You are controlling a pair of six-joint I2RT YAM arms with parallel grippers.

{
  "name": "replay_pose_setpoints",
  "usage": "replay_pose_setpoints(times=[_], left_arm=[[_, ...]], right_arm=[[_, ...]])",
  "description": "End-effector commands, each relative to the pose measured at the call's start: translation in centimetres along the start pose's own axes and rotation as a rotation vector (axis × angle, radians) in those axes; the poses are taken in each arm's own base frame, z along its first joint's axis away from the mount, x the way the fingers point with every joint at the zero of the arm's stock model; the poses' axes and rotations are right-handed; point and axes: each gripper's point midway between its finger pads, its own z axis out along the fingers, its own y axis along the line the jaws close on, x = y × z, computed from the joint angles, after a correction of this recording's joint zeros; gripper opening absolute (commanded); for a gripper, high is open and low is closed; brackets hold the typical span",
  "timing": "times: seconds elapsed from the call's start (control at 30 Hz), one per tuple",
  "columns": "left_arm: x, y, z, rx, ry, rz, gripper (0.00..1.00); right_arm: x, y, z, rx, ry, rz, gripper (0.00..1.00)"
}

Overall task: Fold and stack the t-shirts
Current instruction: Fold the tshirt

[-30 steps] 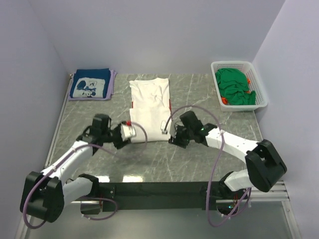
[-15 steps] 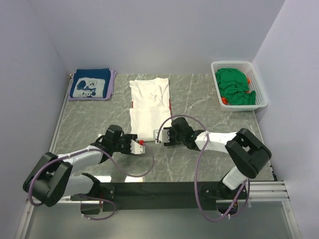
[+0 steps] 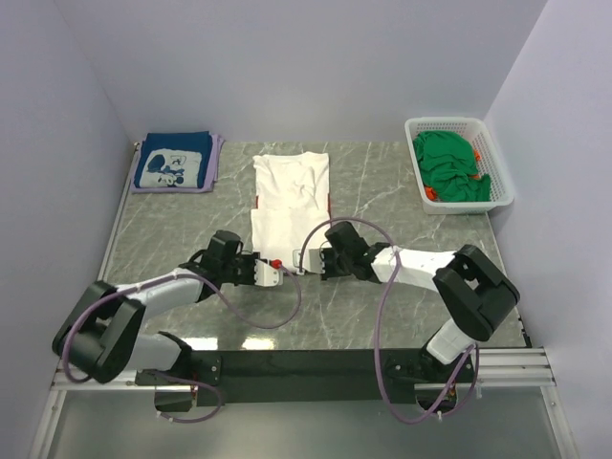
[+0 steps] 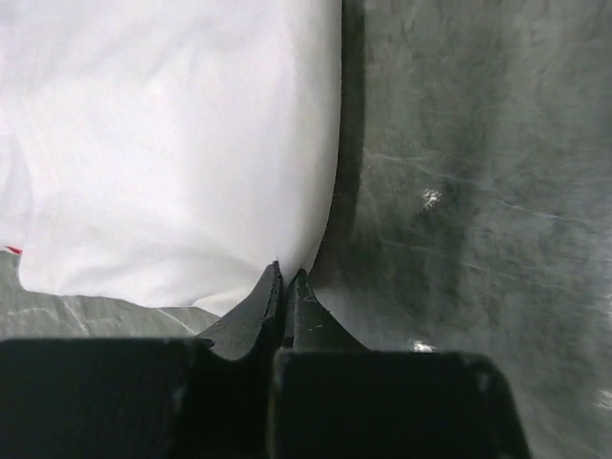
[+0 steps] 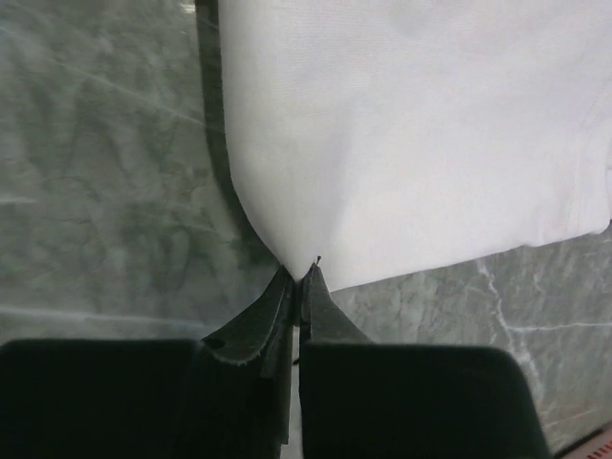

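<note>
We lose the white t-shirt [image 4: 172, 143] past 12 and 9 o'clock in the left wrist view, 12 and 3 o'clock in the right; the green t-shirts [image 3: 449, 164] in the basket [image 3: 446, 122] are too bunched to count.

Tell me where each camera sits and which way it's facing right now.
Top: above and behind the bases, facing down the table; shows both arms, left hand and right hand at the white shirt's near edge.
Left wrist: on the left arm, facing along its shut hand to a shirt corner.
Right wrist: same on the right arm, another corner.
Shared: all three see the white shirt and table.
</note>
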Motion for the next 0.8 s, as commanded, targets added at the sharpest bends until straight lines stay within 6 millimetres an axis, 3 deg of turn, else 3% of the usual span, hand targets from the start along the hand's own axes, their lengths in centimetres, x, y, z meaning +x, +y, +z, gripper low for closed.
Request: replay_pose_setpoints(times=[0.0,0.27,0.53,0.63,0.77], left_arm=[[-3.0,0.1,-2.1,0.050,-0.075,-0.060,0.01],[-7.1,-3.0,-7.5,0.175,-0.182,-0.121,0.01],[-10.6,-9.4,-14.6,0.386,-0.291,-0.172,0.01],[-11.4,-9.9,-16.6,0.380,-0.317,-0.138,0.01],[-12.4,-7.2,-17.7,0.288,-0.292,-0.170,0.00]], right_arm=[[-2.2,0.4,-3.4,-0.078,-0.047,0.101,0.00],[-4.5,2.8,-9.1,-0.188,-0.117,0.233,0.00],[-6.4,10.0,-15.7,-0.358,-0.200,0.247,0.00],[-6.8,11.0,-17.5,-0.420,-0.218,0.252,0.00],[-7.9,9.0,-19.0,-0.365,-0.251,0.220,0.00]])
